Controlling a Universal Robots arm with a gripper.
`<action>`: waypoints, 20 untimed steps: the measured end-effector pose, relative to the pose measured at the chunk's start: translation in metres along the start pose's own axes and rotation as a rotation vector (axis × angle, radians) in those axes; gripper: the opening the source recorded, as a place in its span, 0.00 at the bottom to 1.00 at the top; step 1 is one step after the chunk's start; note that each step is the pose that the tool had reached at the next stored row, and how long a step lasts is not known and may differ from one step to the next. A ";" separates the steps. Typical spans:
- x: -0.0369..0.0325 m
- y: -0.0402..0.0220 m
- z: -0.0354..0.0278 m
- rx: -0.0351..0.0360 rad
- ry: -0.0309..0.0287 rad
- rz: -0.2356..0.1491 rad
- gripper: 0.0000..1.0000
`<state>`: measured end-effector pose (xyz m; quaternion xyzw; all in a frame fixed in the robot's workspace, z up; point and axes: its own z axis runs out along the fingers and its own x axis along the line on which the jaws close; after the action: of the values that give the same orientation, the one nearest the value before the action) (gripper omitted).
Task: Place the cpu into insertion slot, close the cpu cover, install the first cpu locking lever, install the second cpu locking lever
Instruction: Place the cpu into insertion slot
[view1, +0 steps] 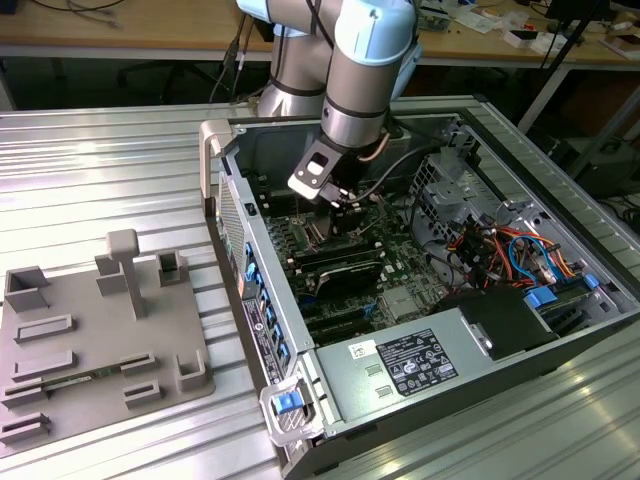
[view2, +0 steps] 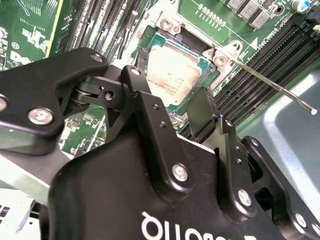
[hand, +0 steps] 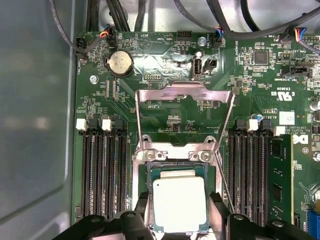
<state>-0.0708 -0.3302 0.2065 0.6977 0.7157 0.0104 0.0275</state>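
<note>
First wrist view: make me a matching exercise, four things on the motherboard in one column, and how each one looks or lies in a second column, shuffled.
Column one
1. cpu
2. cpu cover
3. coin battery
4. memory slots

Column two
A. long and black, in rows on both sides of the cpu
B. round and silver
C. silver frame, swung open
D. lying in the insertion slot

Pairs: 1-D, 2-C, 3-B, 4-A
</note>
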 end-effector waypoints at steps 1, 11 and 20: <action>0.0000 -0.0001 0.0011 -0.0002 0.0003 -0.005 0.58; 0.0001 0.0001 0.0024 -0.0002 0.0006 -0.012 0.45; 0.0001 0.0002 0.0025 -0.0003 0.0007 -0.012 0.65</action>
<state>-0.0704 -0.3302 0.2040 0.6935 0.7199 0.0106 0.0274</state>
